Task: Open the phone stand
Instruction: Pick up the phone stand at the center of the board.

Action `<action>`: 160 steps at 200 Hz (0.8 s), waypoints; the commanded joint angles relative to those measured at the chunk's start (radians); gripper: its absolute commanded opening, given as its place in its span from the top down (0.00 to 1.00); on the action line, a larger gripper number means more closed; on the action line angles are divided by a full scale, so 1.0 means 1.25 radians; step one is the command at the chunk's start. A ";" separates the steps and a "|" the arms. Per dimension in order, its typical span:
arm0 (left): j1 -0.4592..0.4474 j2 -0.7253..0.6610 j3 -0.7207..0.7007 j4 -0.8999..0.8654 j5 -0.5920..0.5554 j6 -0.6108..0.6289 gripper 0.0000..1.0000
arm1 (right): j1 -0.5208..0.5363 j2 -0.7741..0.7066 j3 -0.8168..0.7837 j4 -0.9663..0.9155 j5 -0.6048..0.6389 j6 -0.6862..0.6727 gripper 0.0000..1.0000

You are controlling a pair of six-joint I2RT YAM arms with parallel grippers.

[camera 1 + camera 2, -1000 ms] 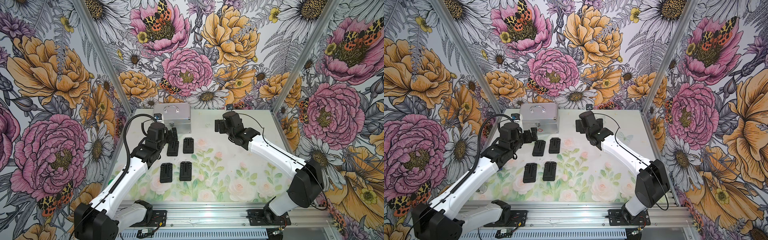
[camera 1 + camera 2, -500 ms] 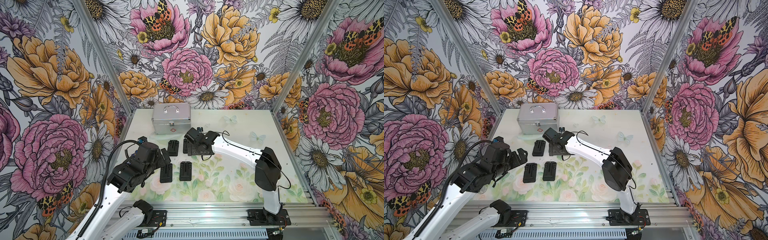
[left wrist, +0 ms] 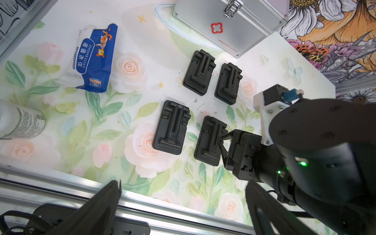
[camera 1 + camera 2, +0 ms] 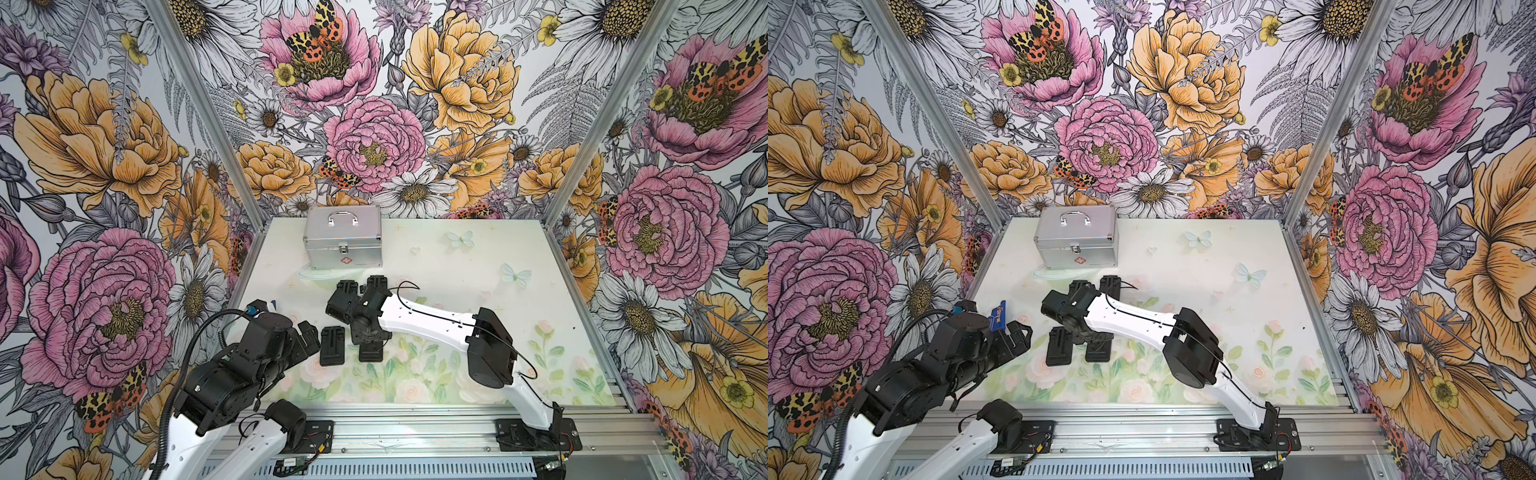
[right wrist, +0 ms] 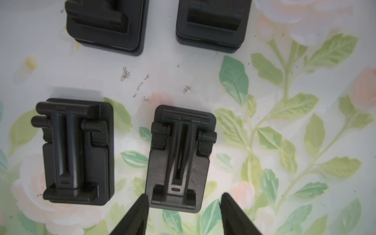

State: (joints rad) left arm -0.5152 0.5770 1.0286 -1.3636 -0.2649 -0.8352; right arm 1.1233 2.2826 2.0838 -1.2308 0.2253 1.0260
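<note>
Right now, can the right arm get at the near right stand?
Probably yes: the right gripper hangs directly over that stand, jaws open either side of its end, nothing between; the neighbouring stand lies apart.

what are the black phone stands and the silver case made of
Phone stands: they look like moulded black plastic with a matte finish, going by the rounded edges and the soft, dull sheen. Case: probably aluminium, with brushed silver panels and brighter metal edging, latch and handle.
</note>
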 commanded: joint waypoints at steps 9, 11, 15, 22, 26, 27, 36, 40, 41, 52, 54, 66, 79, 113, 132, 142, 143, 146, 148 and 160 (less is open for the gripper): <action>-0.005 -0.023 0.009 -0.037 -0.005 0.009 0.01 | 0.017 0.053 0.062 -0.071 0.009 0.033 0.42; -0.006 -0.024 0.008 -0.037 -0.005 0.010 0.01 | 0.018 0.056 0.065 -0.073 0.010 0.033 0.42; -0.006 -0.026 0.008 -0.038 -0.004 0.009 0.01 | 0.019 0.061 0.068 -0.075 0.011 0.035 0.43; -0.006 -0.031 0.005 -0.037 -0.001 0.010 0.01 | 0.020 0.066 0.068 -0.075 0.012 0.038 0.44; -0.006 -0.034 0.004 -0.038 -0.001 0.010 0.01 | 0.021 0.068 0.069 -0.076 0.015 0.040 0.45; -0.006 -0.034 0.003 -0.037 -0.001 0.010 0.01 | 0.022 0.069 0.069 -0.076 0.015 0.041 0.45; -0.006 -0.039 0.001 -0.037 0.001 0.010 0.01 | 0.023 0.072 0.069 -0.076 0.022 0.046 0.47; -0.005 -0.042 0.001 -0.037 0.001 0.010 0.01 | 0.022 0.074 0.067 -0.076 0.026 0.047 0.48; -0.006 -0.042 0.001 -0.037 0.002 0.009 0.01 | 0.022 0.074 0.068 -0.076 0.027 0.048 0.48; -0.006 -0.046 -0.001 -0.038 0.006 0.009 0.01 | 0.023 0.077 0.068 -0.075 0.032 0.052 0.50; -0.006 -0.046 -0.001 -0.038 0.006 0.010 0.01 | 0.022 0.078 0.069 -0.076 0.032 0.051 0.50; -0.006 -0.050 -0.002 -0.038 0.011 0.011 0.01 | 0.024 0.083 0.072 -0.075 0.034 0.052 0.51; -0.006 -0.052 -0.003 -0.040 0.015 0.010 0.01 | 0.022 0.089 0.071 -0.072 0.035 0.052 0.52; -0.005 -0.054 -0.005 -0.038 0.019 0.013 0.01 | 0.023 0.105 0.072 -0.062 0.029 0.053 0.53; -0.006 -0.052 -0.006 -0.038 0.019 0.014 0.01 | 0.022 0.112 0.072 -0.061 0.029 0.054 0.54; -0.007 -0.053 -0.007 -0.038 0.020 0.014 0.01 | 0.023 0.112 0.072 -0.056 0.030 0.053 0.53; -0.006 -0.052 -0.007 -0.038 0.020 0.014 0.01 | 0.023 0.112 0.072 -0.055 0.030 0.052 0.54; -0.006 -0.053 -0.008 -0.039 0.019 0.015 0.01 | 0.022 0.112 0.072 -0.054 0.031 0.052 0.54; -0.006 -0.053 -0.008 -0.038 0.020 0.015 0.01 | 0.022 0.112 0.072 -0.053 0.030 0.052 0.54; -0.006 -0.053 -0.009 -0.039 0.021 0.015 0.01 | 0.021 0.115 0.074 -0.050 0.029 0.050 0.55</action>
State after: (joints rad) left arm -0.5152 0.5220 1.0283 -1.4025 -0.2596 -0.8345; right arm 1.1507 2.4107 2.1502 -1.2991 0.2390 1.0779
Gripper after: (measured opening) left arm 0.987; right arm 0.461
